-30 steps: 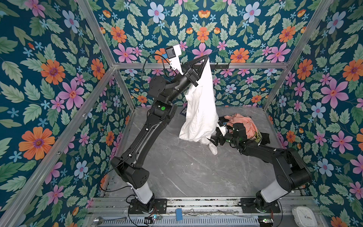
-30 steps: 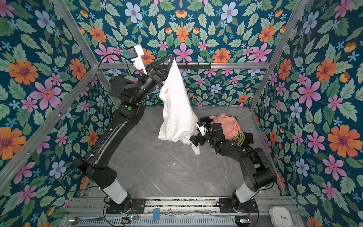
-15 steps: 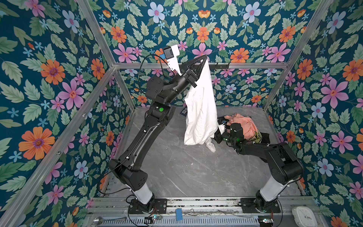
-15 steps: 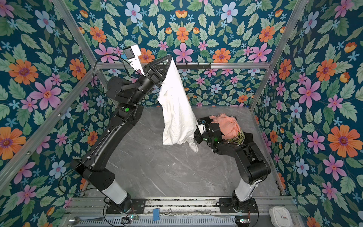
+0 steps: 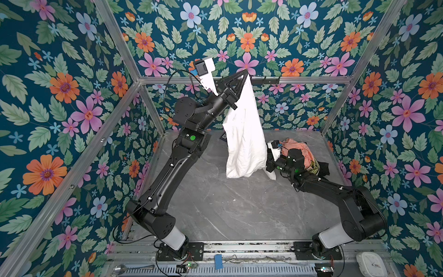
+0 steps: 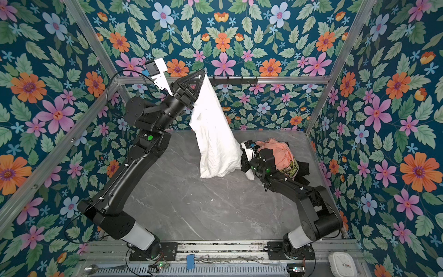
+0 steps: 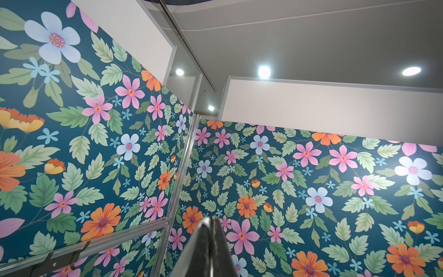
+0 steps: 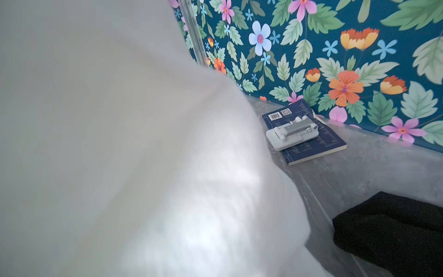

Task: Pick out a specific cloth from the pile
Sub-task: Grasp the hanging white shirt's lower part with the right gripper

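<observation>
Grey marble table (image 5: 227,206), floral walls. Left gripper (image 5: 245,73) high, closed tight on top of white cloth (image 5: 243,144). Cloth hangs down, long axis vertical, just beside pile (image 5: 300,153). Right gripper (image 5: 270,165) low, nearer to hem, closed, seems to pinch lower corner.

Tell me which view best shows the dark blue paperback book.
Right wrist view: the dark blue paperback book shows clearly. In both top views the hanging white cloth mostly hides it; the left wrist view misses it.
</observation>
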{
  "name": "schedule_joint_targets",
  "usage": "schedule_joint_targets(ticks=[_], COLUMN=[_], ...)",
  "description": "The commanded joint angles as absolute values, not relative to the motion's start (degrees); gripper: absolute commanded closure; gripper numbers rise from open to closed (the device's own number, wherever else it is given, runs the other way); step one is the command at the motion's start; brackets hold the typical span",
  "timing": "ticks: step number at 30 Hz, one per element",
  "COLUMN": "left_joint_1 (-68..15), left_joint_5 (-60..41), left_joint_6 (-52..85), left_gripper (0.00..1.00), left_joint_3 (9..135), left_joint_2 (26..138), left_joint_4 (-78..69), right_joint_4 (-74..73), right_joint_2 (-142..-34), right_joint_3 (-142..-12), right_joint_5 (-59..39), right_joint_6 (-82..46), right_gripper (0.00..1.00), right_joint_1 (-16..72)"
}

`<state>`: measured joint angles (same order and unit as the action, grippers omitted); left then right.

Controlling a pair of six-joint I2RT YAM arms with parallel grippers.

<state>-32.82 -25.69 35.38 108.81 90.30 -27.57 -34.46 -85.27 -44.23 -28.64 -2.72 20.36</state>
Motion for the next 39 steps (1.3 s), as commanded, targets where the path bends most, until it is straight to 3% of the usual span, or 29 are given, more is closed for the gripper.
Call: schedule_joint_targets(ticks=[1, 18, 39], left_joint_1=[-32.4, -31.0, -30.0], left_joint_5=[-23.8, -20.7, -20.2], left_joint_6=[33.2, 30.4, 29.9], left_gripper=[1.0, 1.0, 1.0], left_joint_3=[107.7, 100.4, 88.1], left_joint_2=[88.9, 83.3, 76.2], left_joint_4=[-28.8, -25.5, -18.4], right_joint_4=[-31.8, -20.3, -14.9], right_joint_2=[-81.9, -66.4, -61.4], right_joint_3=[-44.1, -45.4, -48.1], right_joint_5=[-26.5, -26.2, -20.4], right_joint_6=[-0.8, 0.7, 0.3], right_gripper=[1.0, 1.0, 1.0], right_joint_1=[20.4, 20.4, 26.4])
